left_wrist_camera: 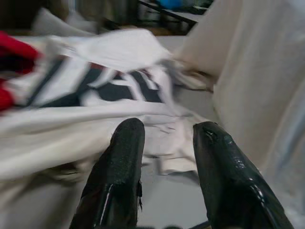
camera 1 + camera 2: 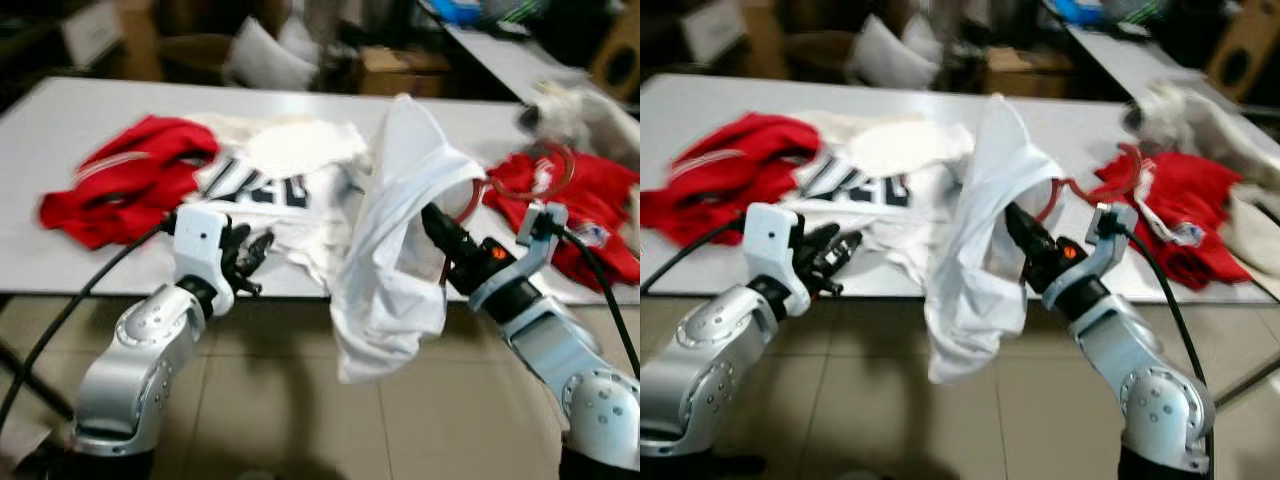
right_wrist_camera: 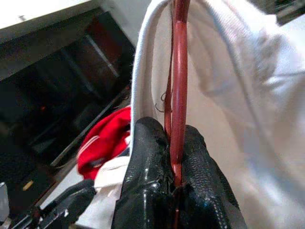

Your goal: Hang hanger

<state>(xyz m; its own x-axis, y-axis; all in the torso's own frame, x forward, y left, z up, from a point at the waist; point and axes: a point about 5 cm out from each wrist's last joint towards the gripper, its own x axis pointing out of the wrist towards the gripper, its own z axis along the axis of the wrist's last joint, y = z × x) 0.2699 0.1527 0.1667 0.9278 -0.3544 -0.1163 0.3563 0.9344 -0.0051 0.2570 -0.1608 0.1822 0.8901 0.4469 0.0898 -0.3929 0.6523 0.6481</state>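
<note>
The right gripper (image 2: 437,228) is raised at the near edge of the white table (image 2: 60,120), its two black fingers (image 3: 143,157) pinched tight on the thin red bar of a hanger (image 3: 179,81). In the right wrist view that bar runs straight out from between the fingertips, along the line of the fingers, and leaves the picture at the top edge. A white garment (image 2: 395,240) is draped over the hanger, peaked at the top and hanging down past the table edge toward the tiled floor (image 2: 290,420); the hanger's curved red hook (blurred) pokes out on the robot's right side of the cloth, pointing away toward the red clothing (image 2: 590,215) at that end of the table.

The left gripper (image 2: 250,262) hovers just before the table edge, fingers (image 1: 121,157) parted a little with nothing between them, aimed at a white shirt with dark lettering (image 2: 265,185) lying flat on the table. Another red garment (image 2: 130,180) is heaped at the table's left end
</note>
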